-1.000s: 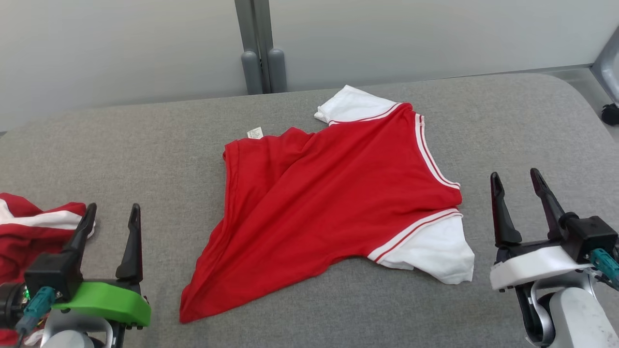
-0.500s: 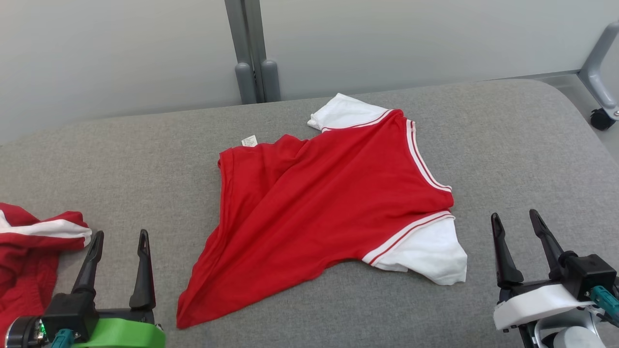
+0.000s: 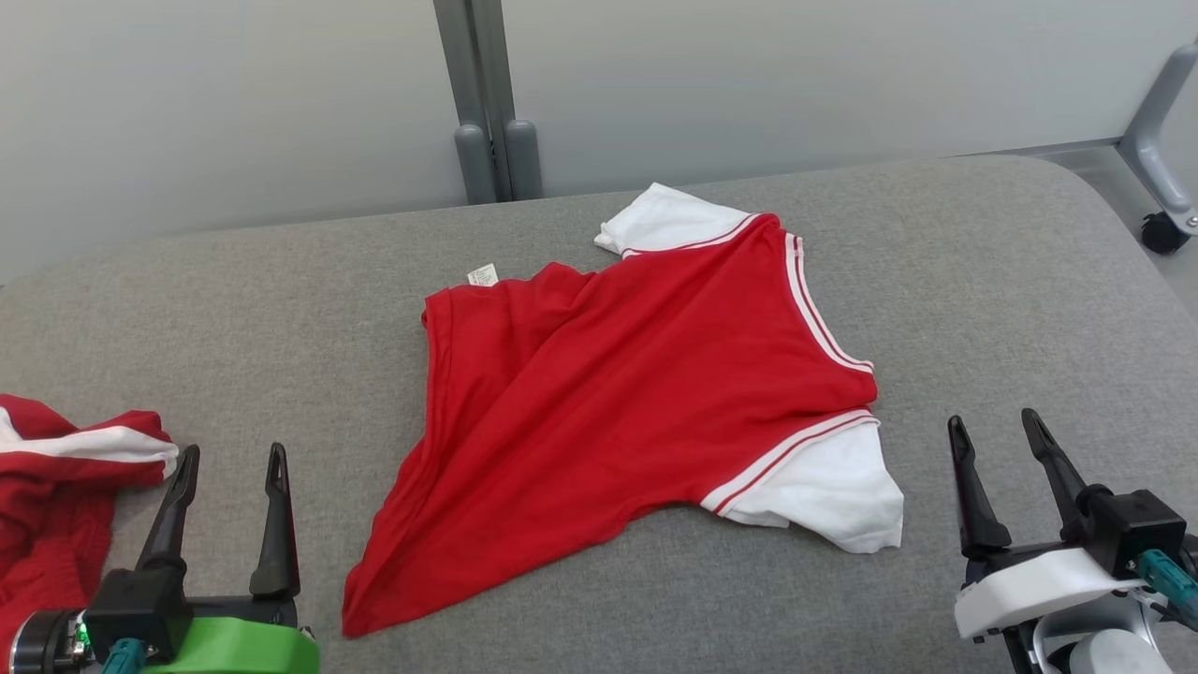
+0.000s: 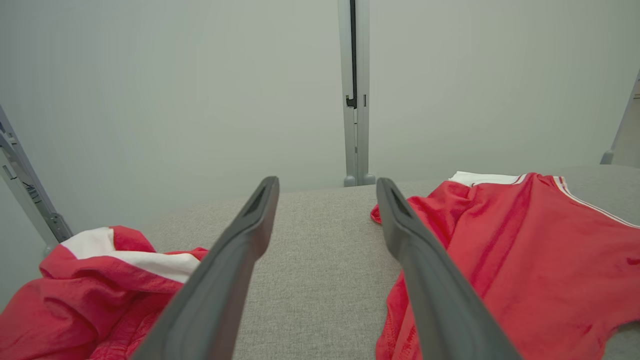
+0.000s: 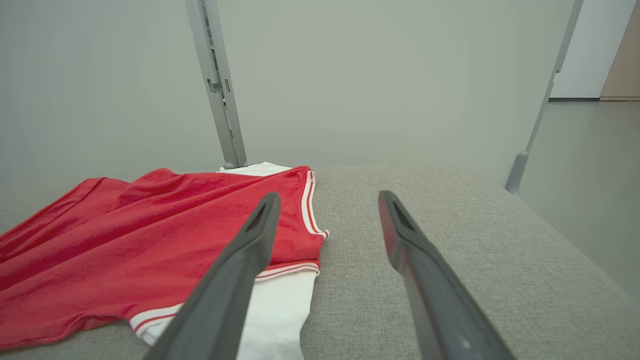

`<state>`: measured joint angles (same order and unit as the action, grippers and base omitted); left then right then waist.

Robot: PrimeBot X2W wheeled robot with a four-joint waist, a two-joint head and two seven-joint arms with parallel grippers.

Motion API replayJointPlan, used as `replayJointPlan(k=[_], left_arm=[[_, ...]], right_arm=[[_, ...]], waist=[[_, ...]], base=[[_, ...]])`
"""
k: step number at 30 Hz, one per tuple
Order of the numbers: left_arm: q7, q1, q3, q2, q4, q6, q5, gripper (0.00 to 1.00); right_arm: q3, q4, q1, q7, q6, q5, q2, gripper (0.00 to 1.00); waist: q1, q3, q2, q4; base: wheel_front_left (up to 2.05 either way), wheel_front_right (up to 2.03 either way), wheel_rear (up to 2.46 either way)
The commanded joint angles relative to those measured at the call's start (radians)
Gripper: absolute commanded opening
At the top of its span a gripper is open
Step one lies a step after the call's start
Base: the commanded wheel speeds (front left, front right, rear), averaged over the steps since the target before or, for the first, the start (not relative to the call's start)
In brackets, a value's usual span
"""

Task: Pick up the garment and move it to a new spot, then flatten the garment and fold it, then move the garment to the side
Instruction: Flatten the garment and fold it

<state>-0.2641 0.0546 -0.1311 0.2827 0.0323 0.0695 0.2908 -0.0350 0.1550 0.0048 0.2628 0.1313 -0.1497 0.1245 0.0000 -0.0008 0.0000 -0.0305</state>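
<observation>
A red garment with white sleeves and white striped trim lies partly spread, with folds, in the middle of the grey padded table. Its collar points right; a small label sticks out at its far left edge. My left gripper stands open at the lower left, clear of the cloth, which lies to the right of its fingers. My right gripper stands open at the lower right, just right of the near white sleeve. The garment lies left of the right fingers.
A second red and white garment lies bunched at the table's left edge, also seen as a red heap. A grey post rises behind the table against a pale wall. A caster wheel stands at the far right.
Between the earliest frame and now the whole picture shifted down and both grippers sit lower in it. Since half a second ago almost nothing has moved. The garment lies as before.
</observation>
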Motion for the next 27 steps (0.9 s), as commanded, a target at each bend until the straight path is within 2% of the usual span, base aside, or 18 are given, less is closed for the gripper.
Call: replayJointPlan(k=[1, 8, 10, 14, 15, 20, 27], left_arm=[[0.000, 0.016, 0.009, -0.006, 0.005, -0.010, -0.015, 1.00], [0.005, 0.032, 0.020, -0.029, 0.072, -0.039, -0.021, 1.00], [0.025, 0.023, 0.015, -0.034, 0.103, -0.048, -0.002, 1.00], [0.148, 0.011, 0.004, -0.048, 0.167, -0.087, 0.069, 1.00], [0.191, 0.007, -0.008, -0.032, 0.179, -0.095, 0.062, 1.00], [0.419, 0.020, -0.038, -0.026, 0.197, -0.127, 0.144, 1.00], [0.529, -0.012, -0.079, -0.001, 0.202, -0.151, 0.166, 1.00]], right_arm=[[0.001, 0.002, -0.010, 0.003, -0.001, -0.003, 0.004, 1.00], [0.017, 0.036, -0.014, 0.001, -0.001, -0.015, 0.015, 1.00], [0.031, 0.066, -0.019, -0.039, -0.001, -0.027, 0.028, 1.00], [0.084, 0.111, -0.036, -0.171, -0.001, -0.090, 0.060, 1.00], [0.110, 0.122, -0.035, -0.219, -0.001, -0.111, 0.074, 1.00], [0.169, 0.155, -0.064, -0.381, -0.001, -0.211, 0.114, 1.00], [0.224, 0.212, -0.126, -0.481, -0.001, -0.269, 0.127, 1.00]], waist=[[0.0000, 0.001, 0.0000, 0.001], [0.0000, 0.003, 0.0000, 0.007], [0.0000, 0.005, 0.0000, 0.008], [0.0000, 0.018, 0.0000, 0.018], [0.0000, 0.021, 0.0000, 0.021], [0.0000, 0.041, 0.0000, 0.026], [0.0000, 0.089, 0.0000, 0.030]], base=[[0.00, 0.00, 0.00], [0.00, 0.00, 0.00], [0.00, 0.00, 0.00], [0.00, 0.00, 0.00], [0.00, 0.00, 0.00], [0.00, 0.00, 0.00], [0.00, 0.00, 0.00]])
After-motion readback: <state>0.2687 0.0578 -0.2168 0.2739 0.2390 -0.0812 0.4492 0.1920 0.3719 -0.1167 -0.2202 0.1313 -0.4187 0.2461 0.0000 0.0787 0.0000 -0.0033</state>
